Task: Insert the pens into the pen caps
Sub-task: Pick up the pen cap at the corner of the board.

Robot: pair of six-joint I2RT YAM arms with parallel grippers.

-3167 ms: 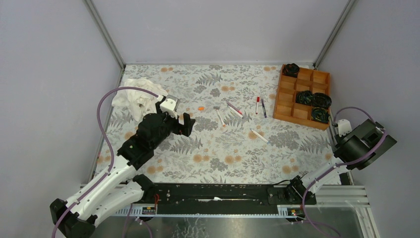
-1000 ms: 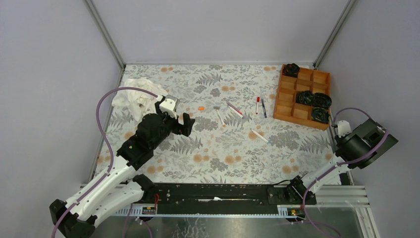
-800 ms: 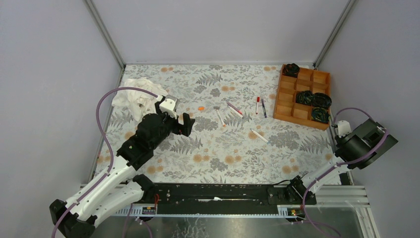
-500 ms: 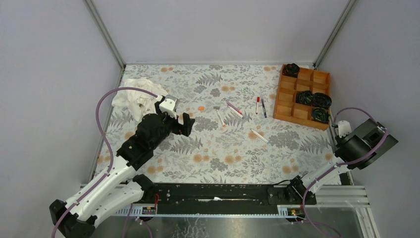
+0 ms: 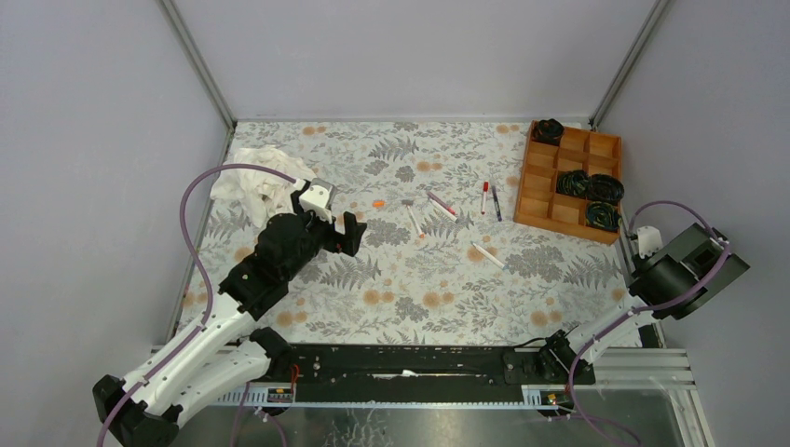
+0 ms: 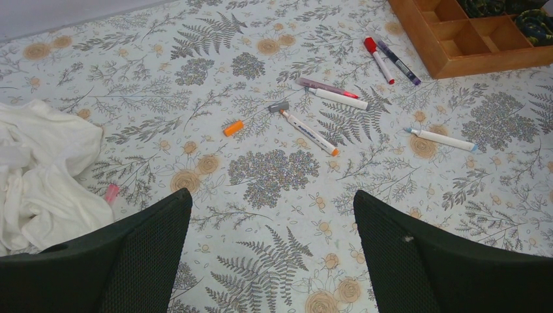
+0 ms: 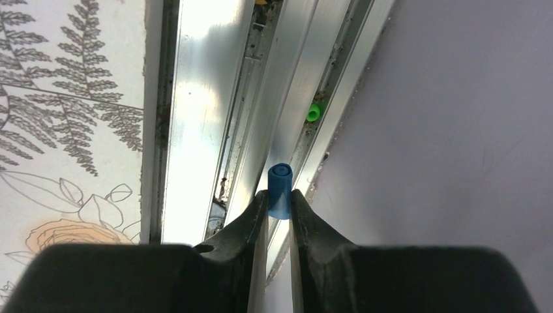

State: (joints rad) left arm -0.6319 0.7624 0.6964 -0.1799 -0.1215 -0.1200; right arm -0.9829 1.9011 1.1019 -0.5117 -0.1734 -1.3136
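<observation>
Several pens lie loose on the floral mat. In the left wrist view I see a white pen with a grey end (image 6: 303, 127), a white one (image 6: 339, 99), a pinkish one (image 6: 319, 85), a red-capped one (image 6: 378, 59), a dark blue-purple one (image 6: 398, 62) and a blue-tipped white one (image 6: 443, 139). An orange pen cap (image 6: 233, 128) lies left of them. My left gripper (image 6: 271, 193) hovers open over bare mat, short of the orange pen cap (image 5: 377, 203). My right gripper (image 7: 279, 195) is shut on a blue pen cap (image 7: 280, 189), held over the table's right edge rail.
A wooden compartment tray (image 5: 536, 177) with black coiled items (image 5: 587, 184) stands at the back right. A crumpled white cloth (image 5: 251, 186) lies at the back left, a small pink cap (image 6: 111, 191) beside it. A green cap (image 7: 314, 112) sits in the aluminium rail (image 7: 202, 98).
</observation>
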